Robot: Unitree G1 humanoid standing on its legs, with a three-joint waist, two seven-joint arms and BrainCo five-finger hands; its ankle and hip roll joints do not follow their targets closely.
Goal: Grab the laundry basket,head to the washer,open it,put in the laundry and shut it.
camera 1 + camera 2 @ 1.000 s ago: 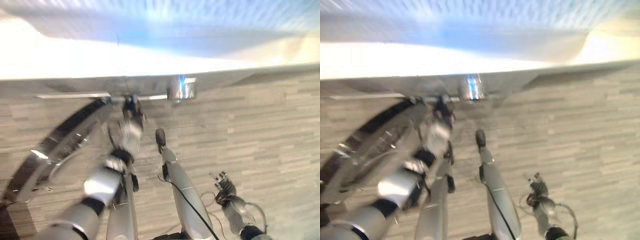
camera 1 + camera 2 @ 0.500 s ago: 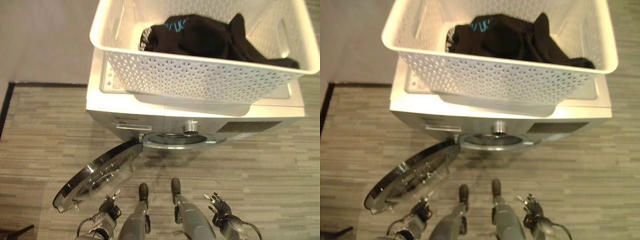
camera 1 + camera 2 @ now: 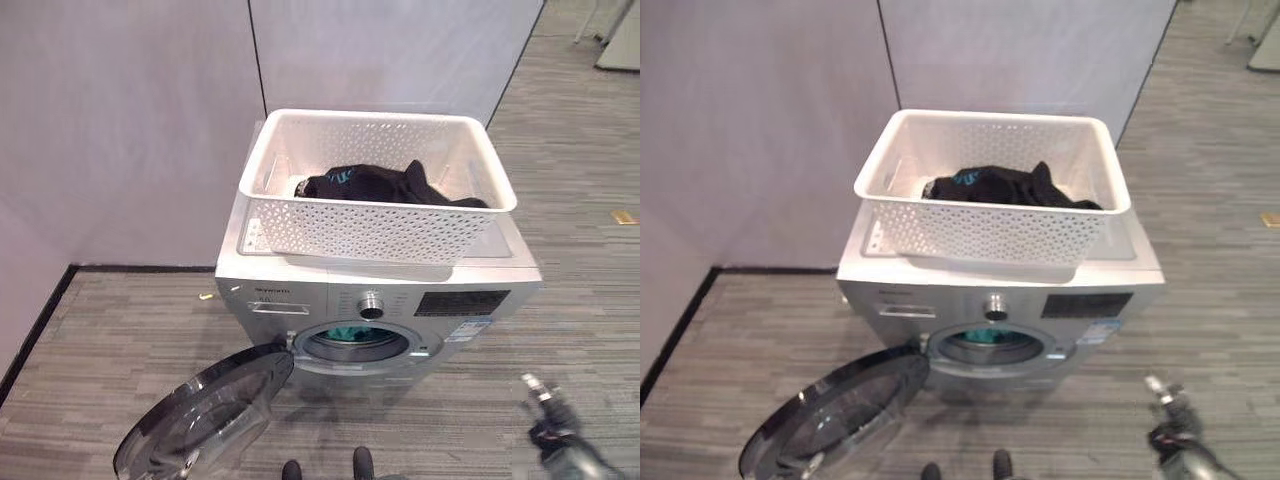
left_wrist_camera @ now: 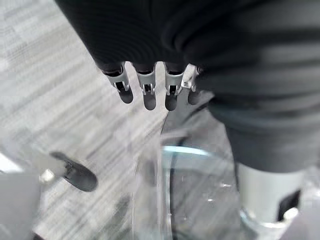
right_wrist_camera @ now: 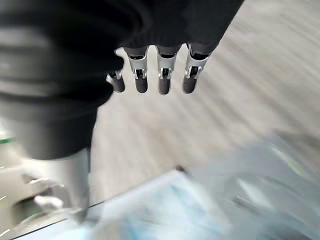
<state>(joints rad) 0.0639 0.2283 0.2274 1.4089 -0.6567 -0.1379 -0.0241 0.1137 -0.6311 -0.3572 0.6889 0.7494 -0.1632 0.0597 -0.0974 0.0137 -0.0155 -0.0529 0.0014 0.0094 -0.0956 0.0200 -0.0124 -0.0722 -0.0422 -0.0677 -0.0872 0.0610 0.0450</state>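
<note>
Left eye view, left to right: washer door (image 3: 205, 415) hanging open, swung low to left. Washer (image 3: 375, 300) standing centre, drum mouth (image 3: 357, 345) open, something teal showing inside. White basket (image 3: 375, 215) sitting on washer top, dark laundry (image 3: 385, 185) lying inside. Right hand (image 3: 545, 425) hanging low at right, gripping nothing. Left hand (image 4: 150, 87) hanging above door glass, fingers straight, slightly apart, empty; right-hand fingers (image 5: 162, 75) likewise.

Judgement: laundry being soft, light, floppy; best bunching from top middle, lifting clear of rim.
</note>
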